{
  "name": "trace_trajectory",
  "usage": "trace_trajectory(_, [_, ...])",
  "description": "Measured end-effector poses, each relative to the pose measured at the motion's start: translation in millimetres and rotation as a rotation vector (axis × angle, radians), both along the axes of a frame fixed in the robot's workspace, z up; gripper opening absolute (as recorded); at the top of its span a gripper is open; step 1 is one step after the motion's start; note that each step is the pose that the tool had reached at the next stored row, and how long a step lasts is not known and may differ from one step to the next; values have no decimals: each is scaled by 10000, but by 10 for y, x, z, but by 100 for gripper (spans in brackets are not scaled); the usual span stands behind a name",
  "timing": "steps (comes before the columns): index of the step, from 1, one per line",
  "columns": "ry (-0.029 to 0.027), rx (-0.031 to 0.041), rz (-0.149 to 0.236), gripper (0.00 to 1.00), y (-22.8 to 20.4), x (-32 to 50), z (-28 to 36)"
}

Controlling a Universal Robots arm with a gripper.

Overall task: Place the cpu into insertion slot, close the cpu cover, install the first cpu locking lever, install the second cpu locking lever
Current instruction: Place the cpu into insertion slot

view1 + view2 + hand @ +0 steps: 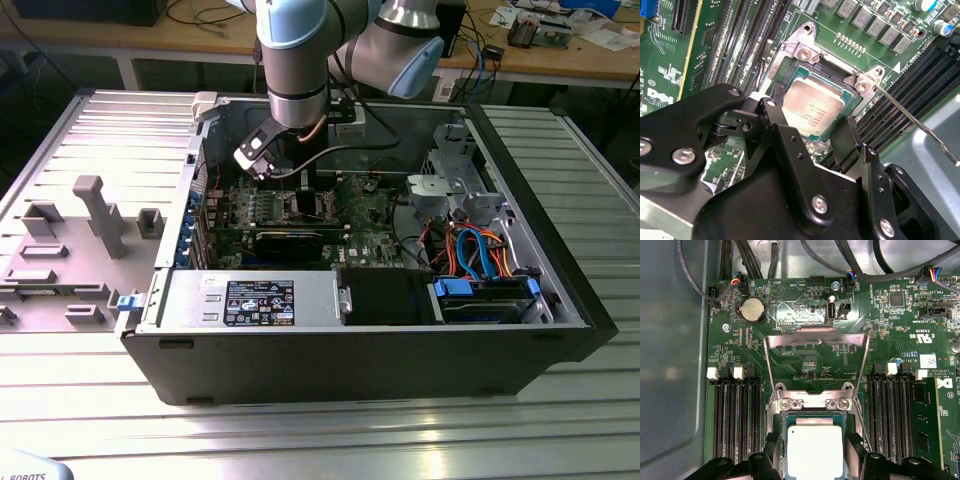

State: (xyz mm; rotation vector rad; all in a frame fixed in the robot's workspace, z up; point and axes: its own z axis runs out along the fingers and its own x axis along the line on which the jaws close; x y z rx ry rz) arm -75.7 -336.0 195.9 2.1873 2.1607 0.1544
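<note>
Cpu (815, 450) lies flat in the insertion slot (827, 75), silver top upward, with its edges parallel to the slot's rim. The slot sits on the green motherboard (890, 330), between two banks of long black memory slots (735, 415), inside the open computer case (360, 360).

The gripper (814, 437) stands low over the chip and astride it, set to roughly the chip's width in both wrist views. Whether it presses on the chip's edges or stands just clear of them cannot be told. In the exterior view the arm reaches straight down into the case.

The cpu cover (790, 340) is swung up and back, its window framing bare board beyond the slot. One thin locking lever (910, 117) stands unlatched, angled away from a slot corner.

Hazards, as judged from this position:
- The chip appears fully seated, but its near edge is hidden. A tilted chip under a closing cover would probably damage the slot's contacts.
- Sideways drag on retreat could lift or skew the chip.
- The raised cover and the free lever are near the tool; a snag could bend either.
</note>
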Motion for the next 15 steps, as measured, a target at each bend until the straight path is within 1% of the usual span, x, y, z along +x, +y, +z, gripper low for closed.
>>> trace_trajectory(6, [-2,-4,0,62,1,0,0])
trace_trajectory(7, [-3,-23,-1,62,2,1,0])
trace_trajectory(8, [-2,-65,-2,62,2,0,2])
trace_trajectory(9, [-2,-91,0,62,1,1,8])
trace_trajectory(10, [1,-119,1,62,0,1,24])
trace_trajectory(11, [0,-128,2,62,0,1,40])
trace_trajectory(15, [0,-139,0,62,0,0,111])
